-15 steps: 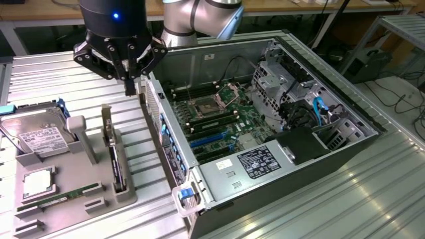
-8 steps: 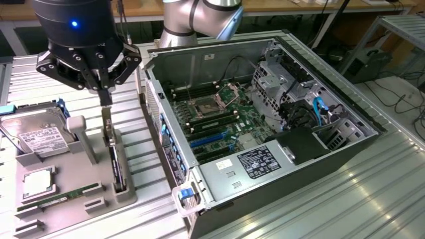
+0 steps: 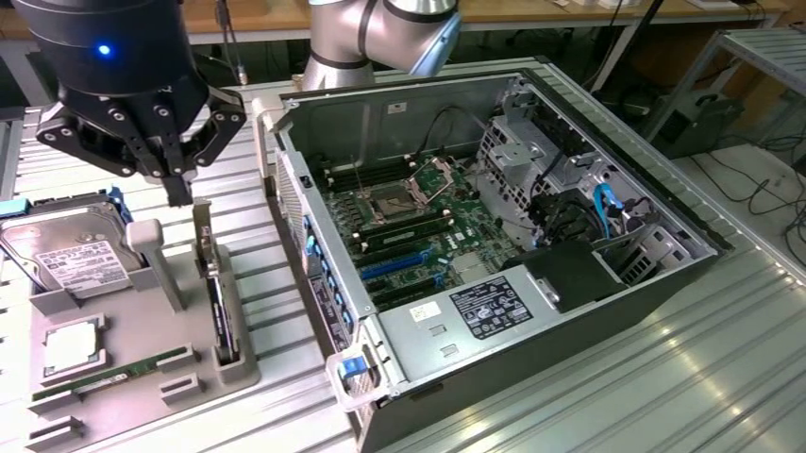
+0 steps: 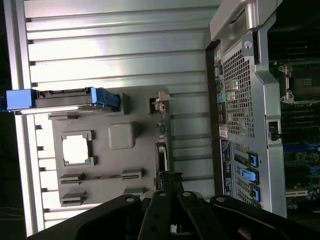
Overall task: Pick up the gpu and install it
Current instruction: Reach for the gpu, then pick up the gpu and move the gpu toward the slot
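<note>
Your tool (image 3: 180, 193) hangs with its fingers pressed together, holding nothing, just above the grey tray (image 3: 132, 319). The gpu (image 3: 217, 302) stands on edge in a slot along the tray's side nearest the open computer case (image 3: 504, 236).

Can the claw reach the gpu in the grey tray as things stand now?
Probably yes. The claw hangs close above the gpu, which stands on its edge in the grey tray, and nothing lies between them. The claw is shut, though, so it could not grasp yet.
</note>
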